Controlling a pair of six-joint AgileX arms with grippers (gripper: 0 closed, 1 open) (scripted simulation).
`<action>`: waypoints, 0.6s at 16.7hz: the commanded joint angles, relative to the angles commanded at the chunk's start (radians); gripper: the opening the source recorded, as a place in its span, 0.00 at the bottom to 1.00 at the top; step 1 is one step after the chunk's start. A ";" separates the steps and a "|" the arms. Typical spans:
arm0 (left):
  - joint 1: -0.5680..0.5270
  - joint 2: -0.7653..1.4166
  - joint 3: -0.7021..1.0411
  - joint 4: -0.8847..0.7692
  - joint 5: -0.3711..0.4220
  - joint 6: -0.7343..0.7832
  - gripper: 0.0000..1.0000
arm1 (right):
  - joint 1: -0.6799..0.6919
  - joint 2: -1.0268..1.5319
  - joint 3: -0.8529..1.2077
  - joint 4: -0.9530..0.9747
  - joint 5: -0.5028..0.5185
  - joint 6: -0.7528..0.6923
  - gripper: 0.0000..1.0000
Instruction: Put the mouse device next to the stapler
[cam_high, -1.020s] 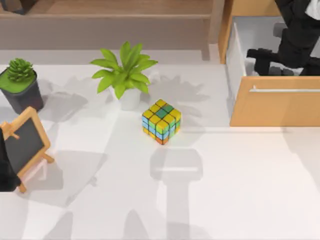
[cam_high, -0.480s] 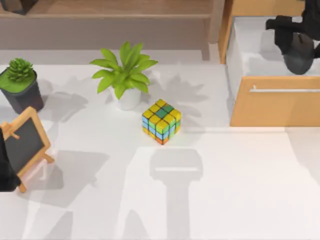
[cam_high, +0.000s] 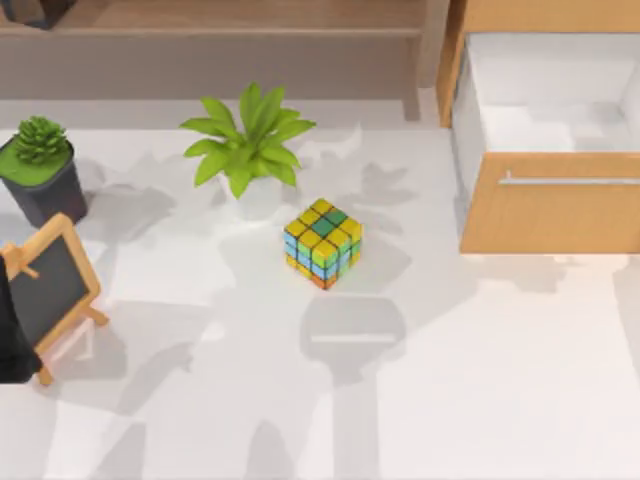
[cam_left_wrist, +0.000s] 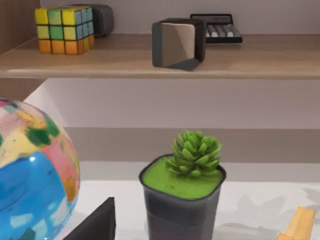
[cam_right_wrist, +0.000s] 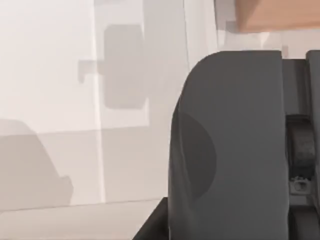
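Right end effector (cam_right_wrist: 299, 145) is clamped against the mouse device (cam_right_wrist: 230, 150), a dark grey rounded body held over the pale tabletop (cam_right_wrist: 50, 100) near the wooden drawer front (cam_right_wrist: 270, 15). Left arm (cam_high: 8, 335) sits parked at the tabletop's left edge; I cannot tell its end effector's state.

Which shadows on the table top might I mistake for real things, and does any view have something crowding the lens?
Top view: soft grey shadows lie on the white table, one blocky patch just below the puzzle cube, leafy ones beside the leafy plant. Right wrist view: a dark grey rounded object sits close to the lens. Left wrist view: a colourful globe sits close at the edge.
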 joint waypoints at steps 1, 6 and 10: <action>0.000 0.000 0.000 0.000 0.000 0.000 1.00 | -0.032 -0.048 -0.064 0.008 -0.004 -0.039 0.00; 0.000 0.000 0.000 0.000 0.000 0.000 1.00 | -0.193 -0.263 -0.402 0.031 -0.026 -0.229 0.00; 0.000 0.000 0.000 0.000 0.000 0.000 1.00 | -0.307 -0.401 -0.662 0.037 -0.042 -0.364 0.00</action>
